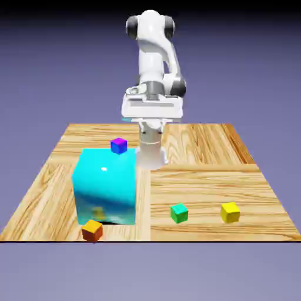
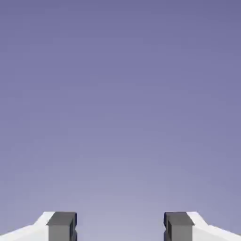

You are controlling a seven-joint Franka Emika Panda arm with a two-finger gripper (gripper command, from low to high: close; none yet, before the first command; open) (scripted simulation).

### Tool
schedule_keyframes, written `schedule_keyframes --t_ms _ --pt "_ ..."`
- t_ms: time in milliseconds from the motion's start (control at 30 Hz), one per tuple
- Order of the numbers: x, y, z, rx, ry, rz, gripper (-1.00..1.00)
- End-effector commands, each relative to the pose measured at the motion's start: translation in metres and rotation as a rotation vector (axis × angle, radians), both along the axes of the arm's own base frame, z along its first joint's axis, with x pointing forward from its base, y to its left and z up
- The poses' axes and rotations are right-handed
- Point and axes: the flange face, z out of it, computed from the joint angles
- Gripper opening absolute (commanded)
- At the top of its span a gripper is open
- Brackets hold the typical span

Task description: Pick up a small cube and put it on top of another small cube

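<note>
The small green cube (image 1: 179,213) rests on the wooden table near its front edge, right of the middle in the exterior view. My gripper (image 1: 151,111) hangs high above the back of the table, far from the green cube and not touching anything. In the hand view the gripper (image 2: 120,228) is open. Its two grey fingertips (image 2: 61,226) stand wide apart with nothing between them, and only the plain blue-violet backdrop shows beyond.
A big cyan block (image 1: 106,187) stands at the exterior view's left. A small purple cube (image 1: 119,145) shows at its far top edge; whether on it or behind it I cannot tell. An orange cube (image 1: 92,230) lies at its front, a yellow cube (image 1: 230,212) right of the green one.
</note>
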Motion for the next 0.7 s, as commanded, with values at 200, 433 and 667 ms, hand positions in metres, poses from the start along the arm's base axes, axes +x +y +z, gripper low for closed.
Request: schedule_keyframes --t_ms 200,433,667 --pt "0.028 0.035 -0.086 -0.048 0.244 0.127 0.0" --pt "0.033 0.072 -0.18 -0.099 0.486 0.26 0.0" --pt "0.021 0.096 -0.25 -0.137 0.66 0.359 0.0"
